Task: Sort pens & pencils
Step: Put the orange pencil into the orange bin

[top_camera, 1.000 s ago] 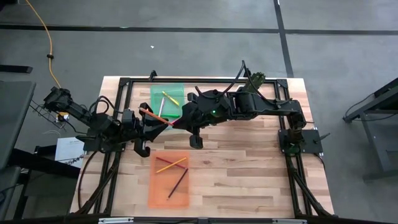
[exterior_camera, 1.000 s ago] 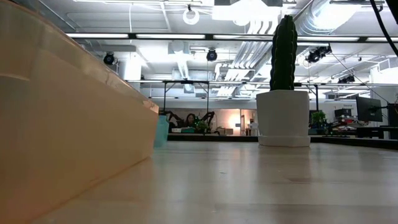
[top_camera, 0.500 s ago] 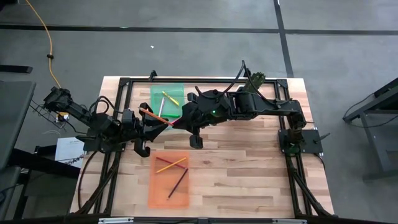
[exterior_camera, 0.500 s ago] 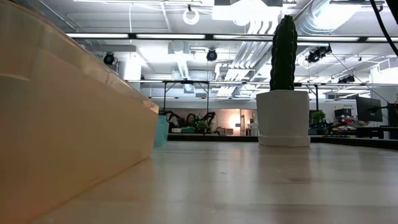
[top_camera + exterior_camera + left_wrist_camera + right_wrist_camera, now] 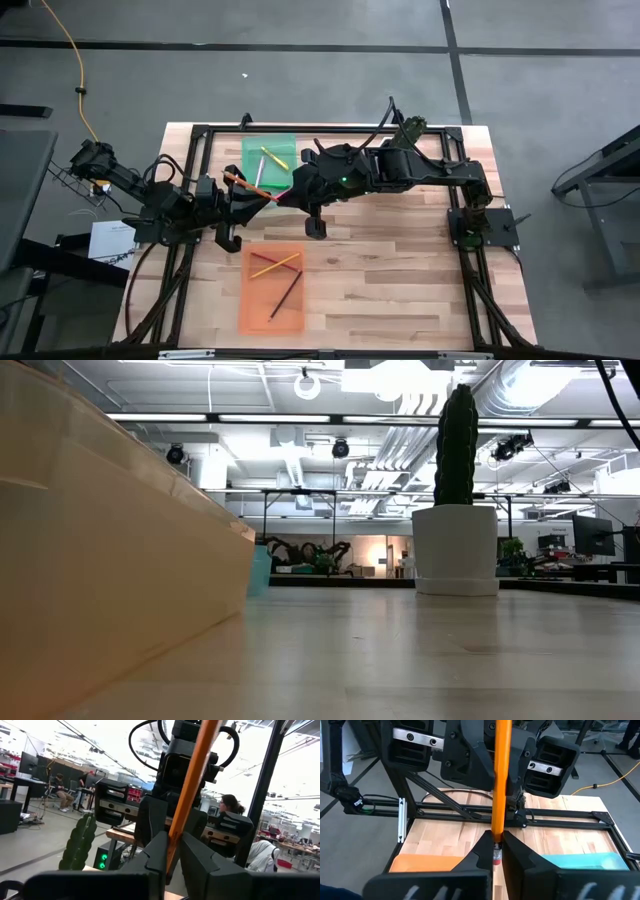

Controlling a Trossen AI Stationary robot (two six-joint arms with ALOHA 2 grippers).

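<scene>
Handover of orange pencil [image 5: 500, 775] mid-air: right gripper [image 5: 496, 851] clamped on its eraser end, left gripper [image 5: 170, 851] closing round the shaft. Next: right lets go.

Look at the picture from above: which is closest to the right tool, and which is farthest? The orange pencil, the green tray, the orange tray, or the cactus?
Measured from the right tool in the high view:
1. Orange pencil: held in that tool, reaching toward the left arm.
2. Green tray: just beyond it, toward the table's far edge.
3. Orange tray: toward the near edge.
4. Cactus: far right corner.
</scene>
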